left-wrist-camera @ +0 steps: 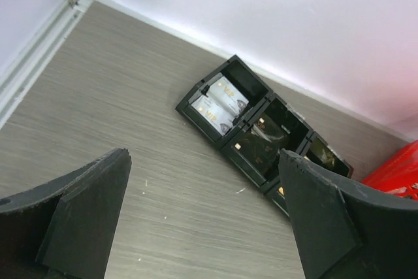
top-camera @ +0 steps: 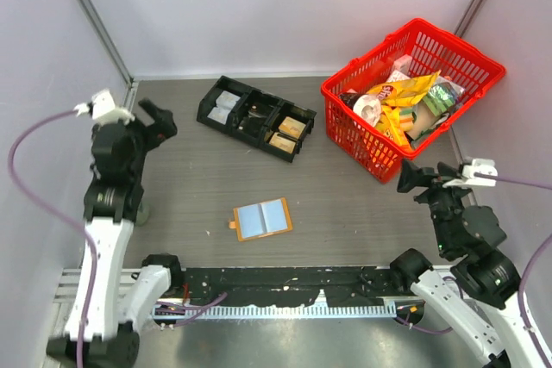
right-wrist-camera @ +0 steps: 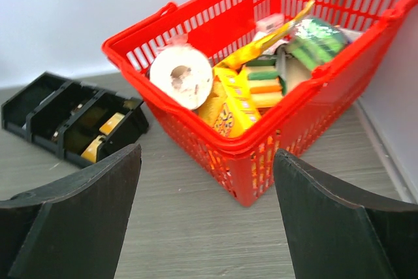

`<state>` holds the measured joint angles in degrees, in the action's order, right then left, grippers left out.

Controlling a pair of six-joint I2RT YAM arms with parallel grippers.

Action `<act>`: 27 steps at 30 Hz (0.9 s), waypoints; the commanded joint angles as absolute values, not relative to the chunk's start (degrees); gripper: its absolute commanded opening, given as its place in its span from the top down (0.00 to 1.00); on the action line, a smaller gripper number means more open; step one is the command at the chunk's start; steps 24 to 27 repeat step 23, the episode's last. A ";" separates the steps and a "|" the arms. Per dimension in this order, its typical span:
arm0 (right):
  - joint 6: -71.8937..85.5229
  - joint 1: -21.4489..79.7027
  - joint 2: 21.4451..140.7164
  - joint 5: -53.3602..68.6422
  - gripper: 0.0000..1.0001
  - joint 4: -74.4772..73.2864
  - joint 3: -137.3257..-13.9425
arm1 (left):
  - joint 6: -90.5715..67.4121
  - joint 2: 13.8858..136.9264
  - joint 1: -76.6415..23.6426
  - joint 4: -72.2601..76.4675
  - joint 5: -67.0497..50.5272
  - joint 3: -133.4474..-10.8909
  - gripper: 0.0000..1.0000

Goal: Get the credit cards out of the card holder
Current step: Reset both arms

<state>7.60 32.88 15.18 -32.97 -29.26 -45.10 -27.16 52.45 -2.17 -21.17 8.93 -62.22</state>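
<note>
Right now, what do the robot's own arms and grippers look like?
The left arm and right arm have black joints and white lower links. A purple cable runs to each wrist, beside a small white block. The left gripper and right gripper have broad matte-black wedge-shaped fingers.

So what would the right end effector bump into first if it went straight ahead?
The right end effector, jaws open, points at the red basket, so probably that. It is held up above the table just in front, but depth is unclear, so I can't tell whether it might touch that first.
</note>
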 commanded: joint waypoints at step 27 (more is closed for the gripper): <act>3.95 32.78 0.18 -45.79 0.12 -23.03 -34.63 | -26.54 7.03 -2.02 -24.79 11.16 -35.07 0.00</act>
